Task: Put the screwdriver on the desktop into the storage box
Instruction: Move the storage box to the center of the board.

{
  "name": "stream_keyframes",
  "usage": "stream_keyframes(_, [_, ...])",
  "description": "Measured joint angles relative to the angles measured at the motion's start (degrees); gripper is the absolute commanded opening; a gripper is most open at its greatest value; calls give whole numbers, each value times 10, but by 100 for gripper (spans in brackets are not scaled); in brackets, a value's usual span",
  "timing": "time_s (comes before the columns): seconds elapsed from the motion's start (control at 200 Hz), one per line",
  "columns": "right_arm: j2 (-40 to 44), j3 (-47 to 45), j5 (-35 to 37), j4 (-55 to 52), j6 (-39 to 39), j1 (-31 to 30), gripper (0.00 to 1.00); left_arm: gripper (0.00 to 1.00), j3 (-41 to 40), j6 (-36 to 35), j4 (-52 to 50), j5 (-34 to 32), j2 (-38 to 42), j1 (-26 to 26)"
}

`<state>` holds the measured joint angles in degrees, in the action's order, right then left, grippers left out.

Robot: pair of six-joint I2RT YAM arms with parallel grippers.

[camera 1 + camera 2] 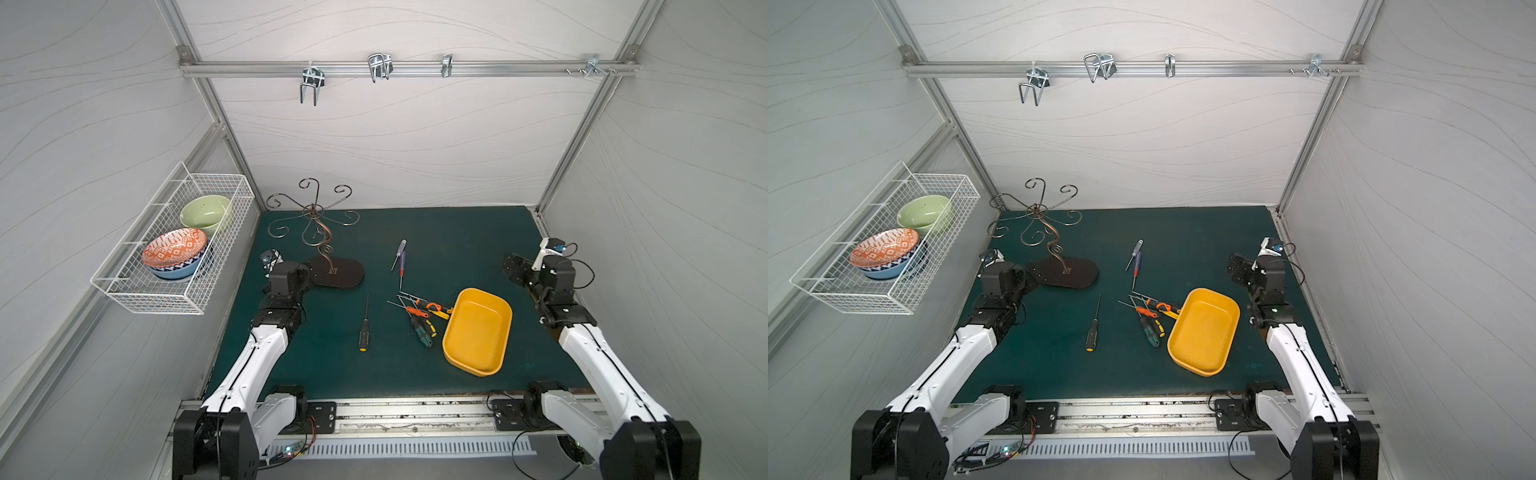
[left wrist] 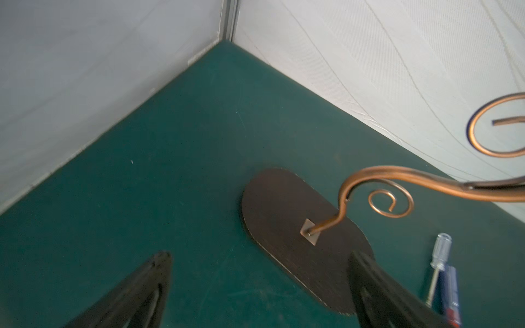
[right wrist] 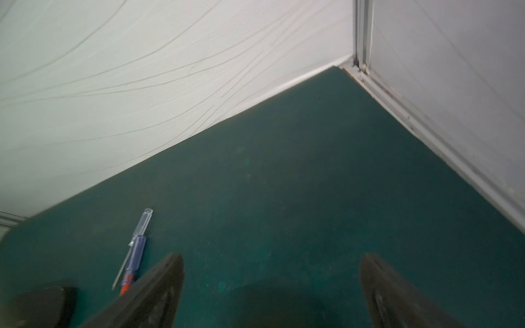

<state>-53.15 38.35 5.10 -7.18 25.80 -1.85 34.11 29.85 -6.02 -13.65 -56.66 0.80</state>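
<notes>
Several screwdrivers lie on the teal desktop (image 1: 436,232). A black-handled one (image 1: 364,328) lies alone. A clear-handled one (image 1: 400,251) and a blue-handled one (image 1: 402,270) lie farther back. A crossed pile of orange, black and green ones (image 1: 419,316) touches the left side of the empty yellow storage box (image 1: 478,328). My left gripper (image 1: 311,271) is open over the edge of a dark oval base, its jaws wide apart in the left wrist view (image 2: 261,255). My right gripper (image 1: 512,266) hovers open behind the box, with only bare desktop between its fingers (image 3: 272,257).
A copper scroll stand (image 1: 320,232) rises from a dark oval base (image 1: 338,272) at the back left. A white wire basket (image 1: 174,257) holding bowls hangs on the left wall. Metal hooks (image 1: 379,66) hang from the back rail. White walls enclose three sides.
</notes>
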Motion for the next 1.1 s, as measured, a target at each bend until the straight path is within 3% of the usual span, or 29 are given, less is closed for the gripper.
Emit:
stream_keyframes(0.19, [12, 75, -69, -230, 62, 38, 97, 99, 0, 85, -125, 75, 33, 24])
stream_keyframes(0.305, [11, 96, -102, -355, 83, 35, 96, 99, 2, 112, -189, 80, 50, 93])
stream_keyframes(0.38, [15, 96, -108, -419, 97, 25, 91, 99, 5, 124, -226, 80, 62, 139])
stream_keyframes(0.49, [31, 96, -110, -490, 125, -11, 86, 96, 6, 138, -269, 85, 77, 174])
stream_keyframes(0.755, [26, 73, -55, -564, 192, -124, 80, 95, 6, 158, -355, 99, 100, 218])
stream_keyframes(1.096, [-56, 37, -36, -547, 257, -224, 52, 95, 11, 158, -398, 109, 79, 257])
